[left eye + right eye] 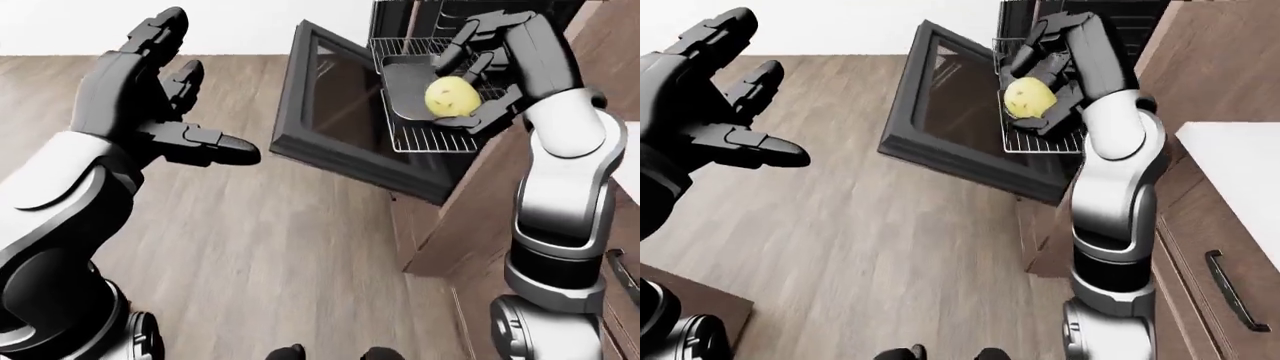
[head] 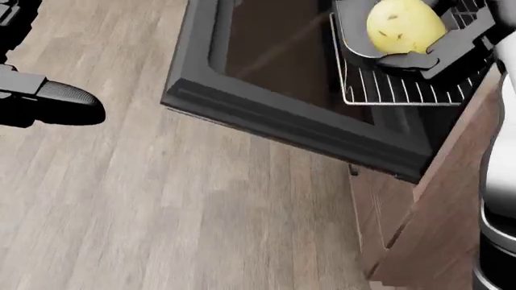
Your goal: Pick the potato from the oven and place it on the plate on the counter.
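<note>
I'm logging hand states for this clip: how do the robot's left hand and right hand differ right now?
The right hand is closed round the yellow potato; the left hand holds nothing, its fingers spread open. The right hand is raised over the pulled-out oven rack above the open oven door; the left hand hangs over the wooden floor, apart from the oven. Both are black, three-fingered hands on grey-and-white arms.

matt wood-grain floor (image 2: 161,211); glossy glass oven door (image 2: 274,54); wire metal rack (image 2: 403,90).

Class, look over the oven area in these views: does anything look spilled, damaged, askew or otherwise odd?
Nothing stands out. The oven door hangs open, the rack is pulled out, and the right hand grips the potato.
</note>
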`<state>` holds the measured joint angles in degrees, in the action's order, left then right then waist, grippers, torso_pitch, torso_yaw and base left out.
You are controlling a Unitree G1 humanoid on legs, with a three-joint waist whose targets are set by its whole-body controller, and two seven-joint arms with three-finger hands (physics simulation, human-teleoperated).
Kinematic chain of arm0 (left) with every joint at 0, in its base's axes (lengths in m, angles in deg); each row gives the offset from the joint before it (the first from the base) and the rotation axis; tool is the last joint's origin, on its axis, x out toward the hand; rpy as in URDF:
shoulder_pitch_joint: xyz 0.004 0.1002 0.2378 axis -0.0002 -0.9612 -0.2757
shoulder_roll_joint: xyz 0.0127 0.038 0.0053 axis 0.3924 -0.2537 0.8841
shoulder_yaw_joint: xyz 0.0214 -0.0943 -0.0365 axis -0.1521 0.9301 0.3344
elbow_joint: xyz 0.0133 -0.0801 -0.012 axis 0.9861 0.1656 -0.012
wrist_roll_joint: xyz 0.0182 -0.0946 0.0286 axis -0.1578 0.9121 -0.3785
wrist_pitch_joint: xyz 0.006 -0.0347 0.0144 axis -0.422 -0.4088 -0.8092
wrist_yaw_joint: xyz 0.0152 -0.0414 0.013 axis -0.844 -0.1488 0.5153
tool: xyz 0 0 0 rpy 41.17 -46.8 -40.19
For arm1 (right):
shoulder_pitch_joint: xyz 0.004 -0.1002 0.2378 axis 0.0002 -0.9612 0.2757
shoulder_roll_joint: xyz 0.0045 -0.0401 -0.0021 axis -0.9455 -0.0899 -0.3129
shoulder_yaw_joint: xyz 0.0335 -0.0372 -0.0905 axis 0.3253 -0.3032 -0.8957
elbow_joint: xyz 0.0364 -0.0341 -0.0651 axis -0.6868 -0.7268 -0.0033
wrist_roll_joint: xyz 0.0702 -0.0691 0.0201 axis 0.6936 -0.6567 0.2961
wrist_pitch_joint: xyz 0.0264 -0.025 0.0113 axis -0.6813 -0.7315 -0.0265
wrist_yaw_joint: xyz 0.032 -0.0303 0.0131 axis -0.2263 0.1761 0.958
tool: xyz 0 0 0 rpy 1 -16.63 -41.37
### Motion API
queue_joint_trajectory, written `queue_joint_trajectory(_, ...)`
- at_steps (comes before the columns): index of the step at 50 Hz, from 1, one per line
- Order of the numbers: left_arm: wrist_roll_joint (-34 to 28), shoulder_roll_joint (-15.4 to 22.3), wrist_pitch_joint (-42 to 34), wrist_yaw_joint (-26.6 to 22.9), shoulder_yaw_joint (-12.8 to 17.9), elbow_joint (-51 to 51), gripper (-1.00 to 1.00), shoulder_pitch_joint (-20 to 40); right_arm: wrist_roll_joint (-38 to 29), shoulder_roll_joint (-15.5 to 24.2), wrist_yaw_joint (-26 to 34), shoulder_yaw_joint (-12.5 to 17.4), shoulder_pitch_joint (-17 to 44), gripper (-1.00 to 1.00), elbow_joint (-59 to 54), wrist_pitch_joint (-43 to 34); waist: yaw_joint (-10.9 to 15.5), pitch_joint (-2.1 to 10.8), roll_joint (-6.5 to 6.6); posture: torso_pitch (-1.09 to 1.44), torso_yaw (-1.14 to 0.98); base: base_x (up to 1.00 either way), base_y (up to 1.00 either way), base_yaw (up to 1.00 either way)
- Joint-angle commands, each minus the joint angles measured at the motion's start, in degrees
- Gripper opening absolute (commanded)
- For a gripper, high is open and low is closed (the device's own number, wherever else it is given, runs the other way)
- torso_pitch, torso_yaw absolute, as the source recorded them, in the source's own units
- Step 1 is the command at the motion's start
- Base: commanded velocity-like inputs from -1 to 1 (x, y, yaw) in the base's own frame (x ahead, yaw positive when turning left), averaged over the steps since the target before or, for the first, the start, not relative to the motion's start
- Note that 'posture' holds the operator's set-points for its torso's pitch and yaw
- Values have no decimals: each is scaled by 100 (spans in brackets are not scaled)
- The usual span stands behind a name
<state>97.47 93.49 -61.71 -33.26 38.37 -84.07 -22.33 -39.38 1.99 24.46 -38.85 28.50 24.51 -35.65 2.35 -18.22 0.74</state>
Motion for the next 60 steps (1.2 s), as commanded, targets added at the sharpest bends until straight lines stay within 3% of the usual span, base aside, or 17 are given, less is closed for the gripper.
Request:
queue_joint_trajectory(1,121,18,121,-22,-10,-191,100,244,-35,159,-111,219,127,-100,181,-35,-62,146,18,110,0,0,0,-100)
queue_joint_trajectory(4,193,-11,40,56,-19,-247,100,331,32,216,-107,237,157,-100,220,-68,-4,65,-230,110,0,0,0,-100)
queue_joint_trajectory(5,196,-17,47,67,-35,-245,100,333,49,237,-104,245,170,-100,232,-79,-27,119,-470,110,0,0,0,-100)
queue_joint_trajectory(16,347,11,30,154,-29,-261,100,444,134,364,-63,266,265,-99,359,-205,-86,97,196,110,0,0,0,-100)
queue_joint_trajectory(20,446,-2,-27,233,-21,-323,100,477,151,396,-48,261,321,-99,353,-221,-23,207,456,110,0,0,0,-100)
queue_joint_trajectory(22,482,-4,-30,269,-15,-332,100,484,152,409,-38,264,333,-99,358,-233,-15,320,740,110,0,0,0,-100)
queue_joint_trajectory(23,494,-2,-18,282,-17,-335,100,479,153,412,-30,262,330,-98,372,-237,20,512,927,110,0,0,0,-100)
queue_joint_trajectory(24,505,1,-3,291,-18,-331,100,476,141,412,-7,251,339,-99,408,-273,177,234,522,110,0,0,0,-100)
queue_joint_trajectory(27,589,-6,-59,380,-34,-363,100,515,149,356,-32,214,289,-99,472,-219,105,283,505,110,0,0,0,-85)
queue_joint_trajectory(31,625,15,15,425,-78,-298,100,538,184,358,-20,214,454,-98,395,-226,116,148,145,110,0,0,0,-38)
queue_joint_trajectory(34,610,15,96,414,-104,-286,100,468,206,347,-47,207,439,-98,387,-197,196,312,-273,110,0,0,0,0)
queue_joint_trajectory(35,618,13,89,419,-99,-293,100,463,199,330,-63,198,414,-98,408,-187,114,199,-67,110,0,0,0,0)
queue_joint_trajectory(47,766,63,114,534,-36,-257,100,529,324,295,-61,192,525,-100,329,-283,-111,156,-91,110,0,1,-1,0)
queue_joint_trajectory(51,812,105,204,548,-15,-210,100,509,344,339,-11,174,578,-100,280,-271,-196,-34,95,110,0,25,-12,0)
queue_joint_trajectory(55,866,172,310,569,11,-172,100,444,302,313,36,109,624,-100,239,-240,-184,-2,-108,110,0,27,-9,0)
queue_joint_trajectory(57,911,200,330,589,34,-171,100,418,296,280,35,103,605,-100,217,-191,-113,60,-375,110,0,27,-4,0)
queue_joint_trajectory(60,970,228,322,632,50,-154,100,439,277,267,52,95,641,-100,186,-179,-92,66,-291,110,0,32,-5,0)
